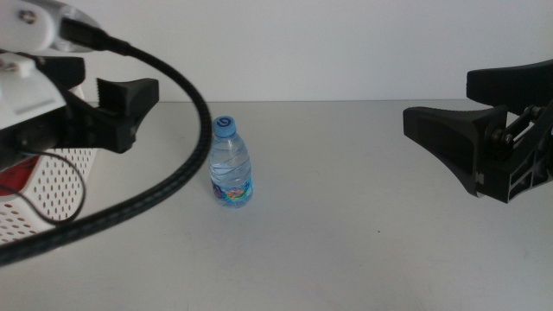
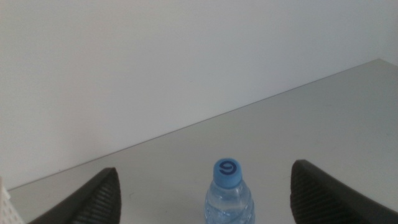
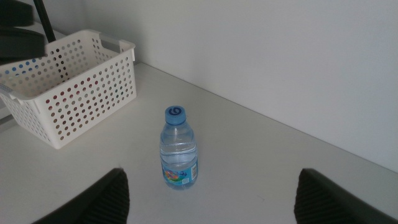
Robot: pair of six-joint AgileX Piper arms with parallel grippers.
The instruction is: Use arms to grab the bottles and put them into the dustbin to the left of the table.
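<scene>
**Water bottle dead ahead of my left jaws**

My left gripper (image 2: pixel 205 199) is spread wide and empty, and the water bottle (image 2: pixel 229 199) stands upright straight ahead, centred between my two jaws, its long axis vertical. My right gripper (image 3: pixel 211 199) is also wide open and sits farther back from it. I judge my left the nearer. The dustbin (image 1: pixel 60 186) is just beside my left jaws, away from the bottle.

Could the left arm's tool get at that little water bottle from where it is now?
Probably yes. The left tool is open with the water bottle standing upright between its tips' line of sight, and bare table lies around it. Nothing blocks the way.
</scene>
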